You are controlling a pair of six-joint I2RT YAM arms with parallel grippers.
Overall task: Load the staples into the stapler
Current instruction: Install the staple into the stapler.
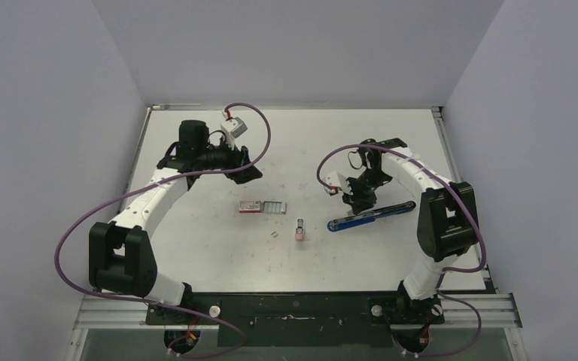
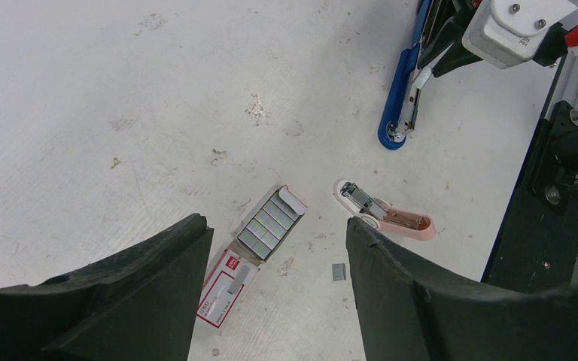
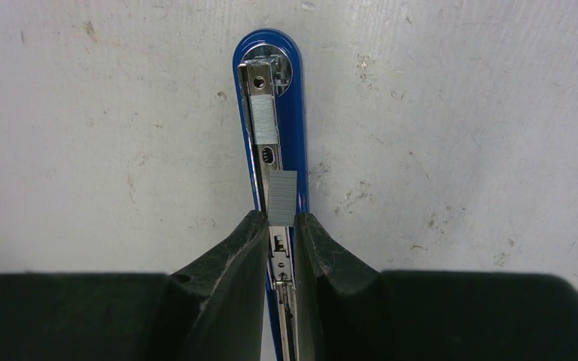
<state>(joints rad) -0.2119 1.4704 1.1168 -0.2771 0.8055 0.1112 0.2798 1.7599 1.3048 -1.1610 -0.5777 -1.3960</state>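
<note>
Right wrist view cuts the stapler (image 3: 295,113) off at the bottom edge. You see only its blue front half with the metal channel lying open, and the black fingers (image 3: 226,263) hide whatever sits between them lower down. Your right jaws stand nearly together, clamped on a short grey staple strip (image 3: 282,197) held over the channel. Its lower edge may be touching the rail, but looking straight down does not settle that. A second silvery strip (image 3: 263,120) lies in the channel nearer the nose. In the top external view your right arm (image 1: 421,180) curls inward from the right side of the desk (image 1: 331,263), wrist pointing down over the stapler, which lies slanted right of centre. Your left arm (image 1: 158,195) reaches toward the far left, and your left jaws are wide apart with nothing between them, held above the desk. Below them, in the left wrist view, lies the red-and-white box (image 2: 226,289) with its tray of staples (image 2: 271,222) slid out. A small pink stapler (image 2: 391,216) is nearby, with a tiny loose strip (image 2: 338,271) close to it.
</note>
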